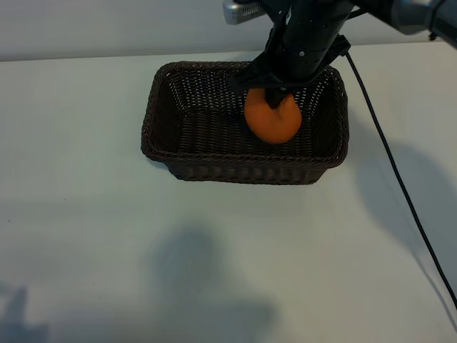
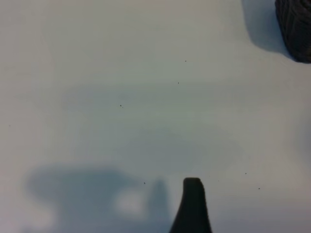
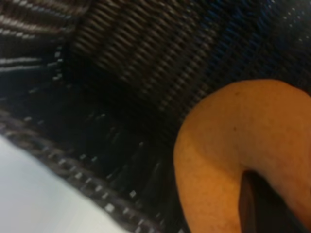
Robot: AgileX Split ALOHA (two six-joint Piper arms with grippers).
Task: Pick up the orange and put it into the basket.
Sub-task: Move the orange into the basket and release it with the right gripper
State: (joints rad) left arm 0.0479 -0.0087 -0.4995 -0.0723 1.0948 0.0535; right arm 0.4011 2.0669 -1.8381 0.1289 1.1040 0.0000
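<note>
The right gripper (image 1: 273, 96), fingers closed on the orange (image 1: 273, 120), holds it over the right half of the basket (image 1: 158, 121), apparently not yet resting on the floor; release remains, while the left gripper (image 2: 192, 204) waits open, parked.

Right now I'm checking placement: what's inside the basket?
The orange, gripped by the right pincer, hangs within the basket. The floor beneath it is bare.
</note>
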